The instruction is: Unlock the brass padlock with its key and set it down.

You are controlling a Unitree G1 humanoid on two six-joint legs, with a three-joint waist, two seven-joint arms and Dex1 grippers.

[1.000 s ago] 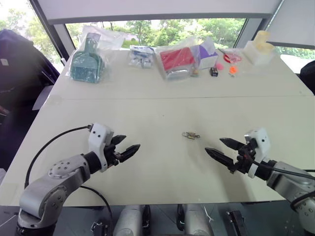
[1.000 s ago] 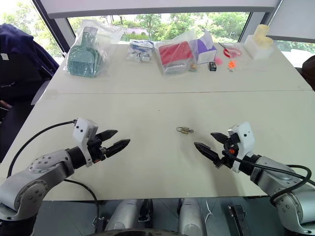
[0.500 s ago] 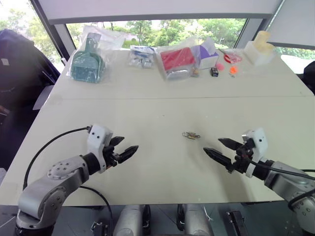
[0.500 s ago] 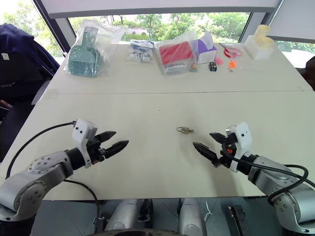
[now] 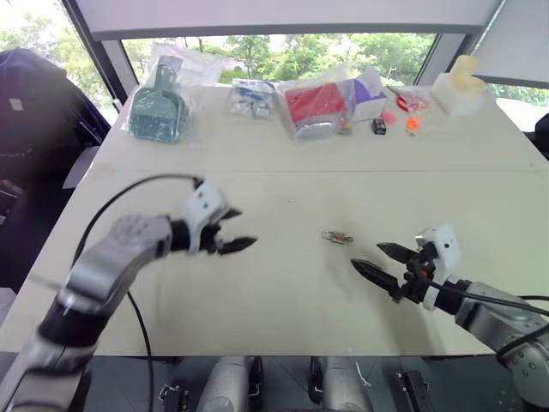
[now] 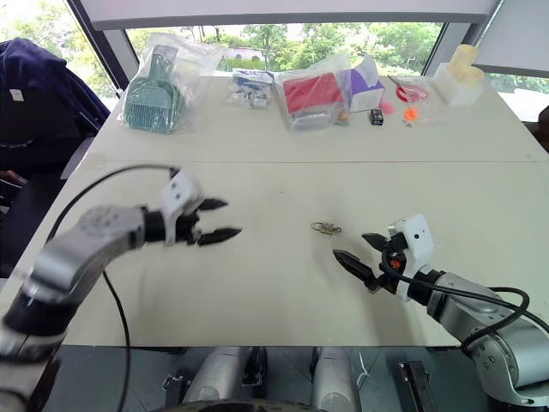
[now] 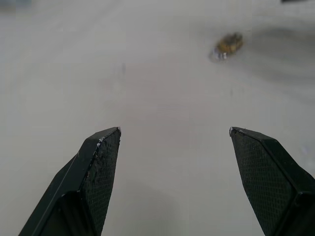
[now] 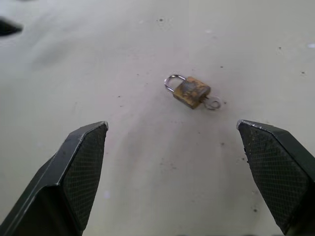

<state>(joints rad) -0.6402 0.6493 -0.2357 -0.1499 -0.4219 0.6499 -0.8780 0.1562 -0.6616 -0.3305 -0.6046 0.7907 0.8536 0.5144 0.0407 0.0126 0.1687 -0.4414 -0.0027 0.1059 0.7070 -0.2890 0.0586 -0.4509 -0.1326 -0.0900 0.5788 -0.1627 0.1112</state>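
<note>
Flanking the brass padlock (image 8: 191,92), both grippers gape empty.

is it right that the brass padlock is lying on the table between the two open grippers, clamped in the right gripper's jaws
Not quite. The brass padlock does lie on the table between the open grippers, but it is not clamped: the right wrist view shows it lying free, ahead of the right gripper, whose jaws stand wide apart.

L hand (image 5: 233,232) & R hand (image 5: 375,261) both open, empty.
</note>
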